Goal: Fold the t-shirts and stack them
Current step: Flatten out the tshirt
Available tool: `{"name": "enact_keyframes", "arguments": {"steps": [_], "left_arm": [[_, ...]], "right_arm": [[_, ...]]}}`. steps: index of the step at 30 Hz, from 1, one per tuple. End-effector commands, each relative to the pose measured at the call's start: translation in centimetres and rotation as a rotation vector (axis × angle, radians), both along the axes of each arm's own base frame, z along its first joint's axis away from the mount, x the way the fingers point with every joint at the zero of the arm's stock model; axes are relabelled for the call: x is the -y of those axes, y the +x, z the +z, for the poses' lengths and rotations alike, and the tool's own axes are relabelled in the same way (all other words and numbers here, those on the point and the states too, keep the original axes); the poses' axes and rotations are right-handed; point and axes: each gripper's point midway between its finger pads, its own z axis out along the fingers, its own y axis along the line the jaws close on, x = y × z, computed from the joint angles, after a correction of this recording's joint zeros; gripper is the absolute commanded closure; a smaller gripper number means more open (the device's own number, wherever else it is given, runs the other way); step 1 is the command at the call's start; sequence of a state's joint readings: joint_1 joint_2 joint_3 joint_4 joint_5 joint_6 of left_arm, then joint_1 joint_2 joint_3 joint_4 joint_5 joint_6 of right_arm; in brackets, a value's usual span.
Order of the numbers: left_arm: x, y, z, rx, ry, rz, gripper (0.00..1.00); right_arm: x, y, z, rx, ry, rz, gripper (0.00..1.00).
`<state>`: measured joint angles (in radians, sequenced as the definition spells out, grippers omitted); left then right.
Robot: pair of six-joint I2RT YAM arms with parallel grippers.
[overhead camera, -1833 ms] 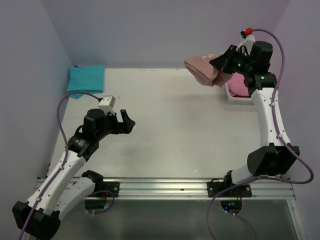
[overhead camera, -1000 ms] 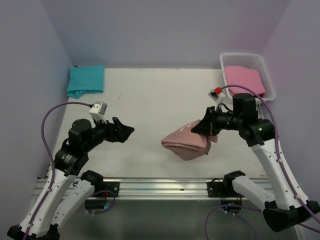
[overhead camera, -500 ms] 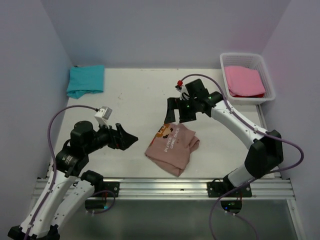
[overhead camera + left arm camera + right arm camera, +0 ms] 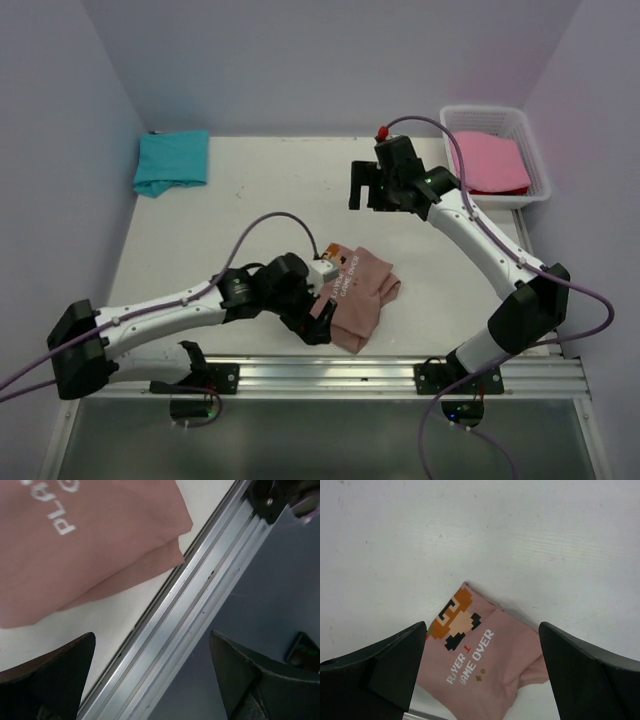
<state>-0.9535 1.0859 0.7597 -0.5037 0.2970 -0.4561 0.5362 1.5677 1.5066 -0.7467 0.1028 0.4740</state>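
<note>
A: We have the salmon-brown tee (image 4: pixel 362 293) down on the table (image 4: pixel 250 215) now, at the middle of the near edge, just beside the rail (image 4: pixel 330 372). A second ago it hung bunched in our right gripper (image 4: pixel 371 193).

B: And that gripper has let go. Its fingers (image 4: pixel 385 672) stand spread wide with nothing between them, and it has lifted back, well apart from the cloth.

A: So fetching is done, we judge, and the folding has yet to start. The tee lies in a loose, doubled heap, print and white lettering facing up, edges uneven.

B: Our left gripper (image 4: pixel 318 312) has swung in to its near left edge, fingers (image 4: pixel 47 680) spread, pinching nothing.

A: Farther out, the teal tee (image 4: pixel 172 160) sits folded in the far left corner, and the pink tee (image 4: pixel 490 163) waits in the basket (image 4: pixel 447 118) at the far right.
</note>
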Motion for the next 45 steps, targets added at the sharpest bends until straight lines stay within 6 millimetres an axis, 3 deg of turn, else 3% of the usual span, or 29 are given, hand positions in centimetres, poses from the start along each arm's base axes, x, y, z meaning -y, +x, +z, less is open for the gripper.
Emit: {"name": "enact_keyframes", "arguments": {"steps": [1, 7, 9, 16, 24, 26, 27, 31, 36, 38, 40, 41, 42, 43, 44, 45], "left_arm": [[3.4, -0.7, -0.4, 0.146, 0.091, -0.086, 0.01], [6.2, -3.4, -3.0, 0.152, 0.152, -0.068, 0.04], [6.7, -3.6, -4.7, 0.142, 0.204, -0.024, 0.05], [8.8, -2.0, -6.8, 0.190, 0.257, 0.132, 0.05], [11.5, 0.1, -6.0, 0.223, 0.219, 0.270, 0.07], [12.4, 0.1, -6.4, 0.214, 0.219, 0.265, 0.08], [13.2, -0.2, -7.6, 0.185, 0.238, 0.260, 0.09], [13.2, -0.7, -8.6, 0.143, 0.261, 0.270, 0.12], [12.3, -1.7, -8.0, 0.126, 0.271, 0.297, 0.14], [11.9, -2.1, -8.6, 0.117, 0.284, 0.299, 0.16], [11.5, -2.4, -9.8, 0.104, 0.311, 0.297, 0.27], [11.4, -2.6, -10.1, 0.096, 0.315, 0.292, 0.37], [11.5, -2.8, -10.3, 0.090, 0.305, 0.289, 0.53], [11.3, -2.8, -10.4, 0.090, 0.307, 0.299, 0.91], [11.1, -2.7, -10.2, 0.093, 0.306, 0.308, 1.00], [10.7, -2.6, -10.2, 0.102, 0.310, 0.321, 1.00]], "right_arm": [[3.2, 0.0, 4.1, 0.109, -0.065, -0.103, 0.01], [4.9, -0.7, 4.9, 0.123, -0.078, -0.122, 0.01], [5.0, -0.9, 5.1, 0.127, -0.067, -0.120, 0.01], [5.0, -1.5, 5.0, 0.123, -0.053, -0.114, 0.01], [5.9, -2.2, 5.4, 0.137, -0.071, -0.104, 0.01], [6.0, -2.3, 5.4, 0.139, -0.069, -0.106, 0.01], [6.3, -2.3, 5.1, 0.131, -0.066, -0.106, 0.01], [7.1, -2.4, 4.6, 0.117, -0.063, -0.119, 0.01], [8.3, -2.6, 3.9, 0.099, -0.043, -0.137, 0.01], [8.6, -2.5, 3.9, 0.102, -0.031, -0.143, 0.01], [8.6, -2.8, 3.7, 0.095, -0.022, -0.143, 0.01], [8.7, -2.8, 3.6, 0.094, -0.022, -0.146, 0.01], [8.8, -2.9, 3.5, 0.094, -0.024, -0.147, 0.01], [9.0, -2.9, 3.3, 0.089, -0.025, -0.152, 0.01], [9.0, -2.9, 3.4, 0.091, -0.023, -0.152, 0.02], [9.2, -3.0, 3.4, 0.092, -0.021, -0.154, 0.02]]}}
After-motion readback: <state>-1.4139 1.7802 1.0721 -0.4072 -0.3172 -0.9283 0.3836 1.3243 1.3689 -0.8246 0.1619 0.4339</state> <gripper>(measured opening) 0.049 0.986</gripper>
